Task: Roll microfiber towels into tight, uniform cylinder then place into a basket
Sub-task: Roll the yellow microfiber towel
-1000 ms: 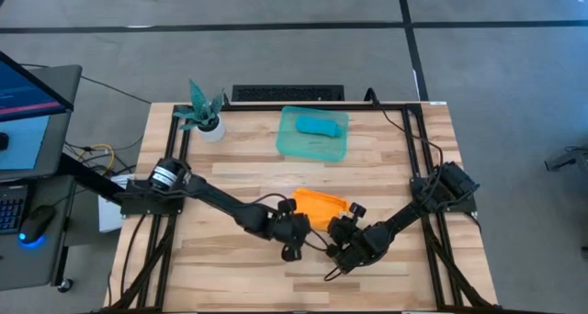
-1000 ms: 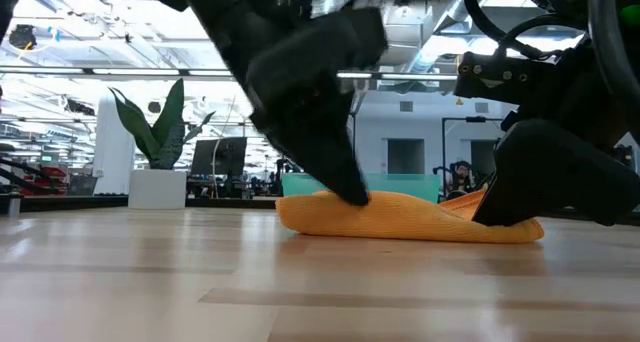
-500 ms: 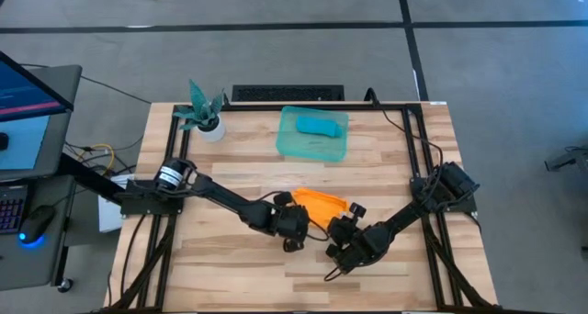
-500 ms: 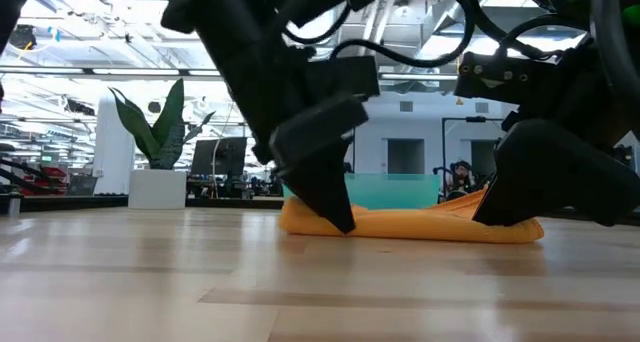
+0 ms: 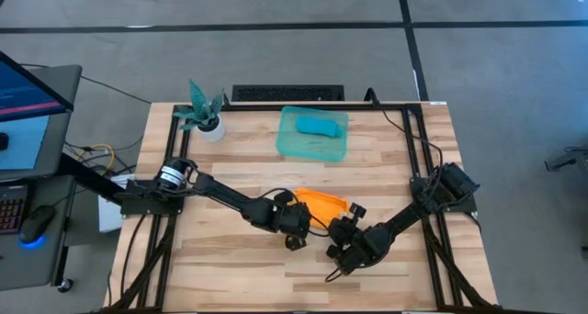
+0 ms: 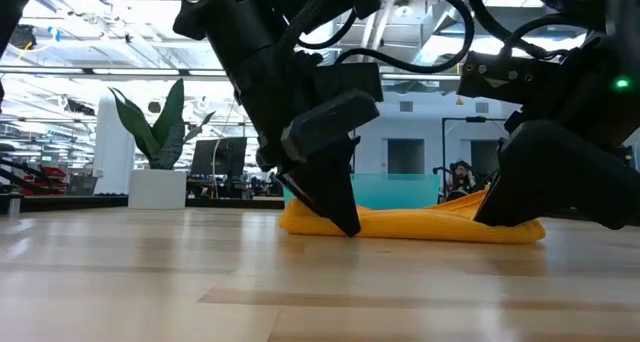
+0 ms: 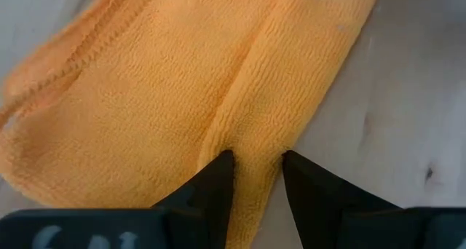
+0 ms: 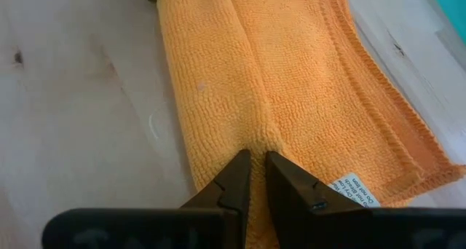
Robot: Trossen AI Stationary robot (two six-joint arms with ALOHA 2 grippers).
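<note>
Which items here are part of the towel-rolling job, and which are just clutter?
Part of the job:
- orange towel, gripped at one end by the right gripper, with the left gripper still open around the other
- turquoise towel, already in the basket
- basket

Just lying about:
- small potted plant at the table's far left corner
- black bar along the far edge

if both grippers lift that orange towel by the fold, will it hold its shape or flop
Probably flop: the orange towel lies soft and creased, bunching where the right gripper pinches its fold. It looks light, so lifting should be easy. The loose hemmed edge with the label would likely hang and unroll.
</note>
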